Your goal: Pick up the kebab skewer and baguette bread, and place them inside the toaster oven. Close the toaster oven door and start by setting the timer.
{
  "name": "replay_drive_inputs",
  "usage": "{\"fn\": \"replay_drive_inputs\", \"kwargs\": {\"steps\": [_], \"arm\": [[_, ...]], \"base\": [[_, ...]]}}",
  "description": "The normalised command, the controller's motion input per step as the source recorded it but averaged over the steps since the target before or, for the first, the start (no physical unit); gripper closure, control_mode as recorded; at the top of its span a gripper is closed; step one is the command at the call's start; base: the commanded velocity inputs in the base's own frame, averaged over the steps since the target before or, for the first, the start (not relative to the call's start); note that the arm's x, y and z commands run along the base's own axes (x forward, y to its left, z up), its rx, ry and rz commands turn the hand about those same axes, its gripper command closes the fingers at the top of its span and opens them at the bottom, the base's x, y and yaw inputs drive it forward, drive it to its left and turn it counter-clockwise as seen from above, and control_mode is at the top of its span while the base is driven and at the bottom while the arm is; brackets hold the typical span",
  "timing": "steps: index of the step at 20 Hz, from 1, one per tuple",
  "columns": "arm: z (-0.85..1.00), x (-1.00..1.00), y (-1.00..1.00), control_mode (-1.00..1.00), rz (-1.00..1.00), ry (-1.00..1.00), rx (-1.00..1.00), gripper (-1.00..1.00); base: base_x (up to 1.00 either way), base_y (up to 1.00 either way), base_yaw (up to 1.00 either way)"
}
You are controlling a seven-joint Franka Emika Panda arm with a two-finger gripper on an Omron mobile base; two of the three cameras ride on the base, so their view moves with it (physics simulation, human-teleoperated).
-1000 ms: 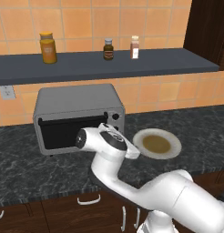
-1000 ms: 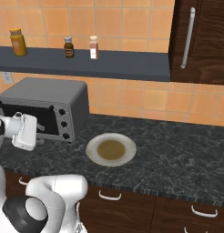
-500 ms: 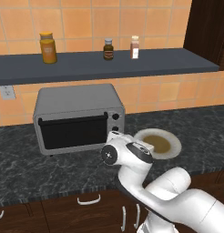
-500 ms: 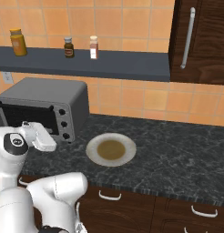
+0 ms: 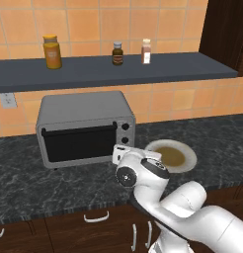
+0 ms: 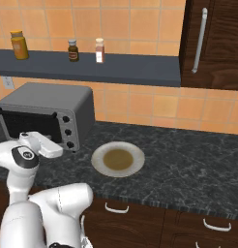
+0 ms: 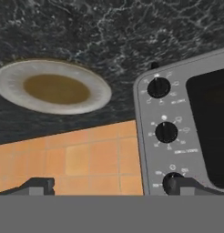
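The toaster oven stands on the counter against the tiled wall. The toaster oven door is up and shut, its glass dark. Three black knobs run in a column beside the window. My gripper is open with nothing between its fingertips. It hangs in front of the oven's knob side, level with the top knob and apart from it. The hand sits between the oven and the plate. The kebab skewer and the baguette bread are out of view.
The white plate with a brown centre lies right of the oven and carries nothing. A shelf above holds an orange jar and two small bottles. Dark cabinets stand at the right.
The hand has moved to the right along the oven's front, from the door toward the knobs. The jaws have stayed open.
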Motion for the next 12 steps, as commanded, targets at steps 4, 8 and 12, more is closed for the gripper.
{"fn": "replay_drive_inputs", "kwargs": {"steps": [4,8,12], "arm": [[0.00,0.12,0.25,-1.00,0.00,-0.04,-0.04,-1.00],[0.00,0.21,-0.11,-1.00,0.01,-0.01,-0.07,-1.00],[0.00,0.09,-0.02,-1.00,0.05,-0.04,-0.08,-1.00]], "base": [[0.00,0.00,0.00],[0.00,0.00,0.00],[0.00,0.00,0.00]]}}
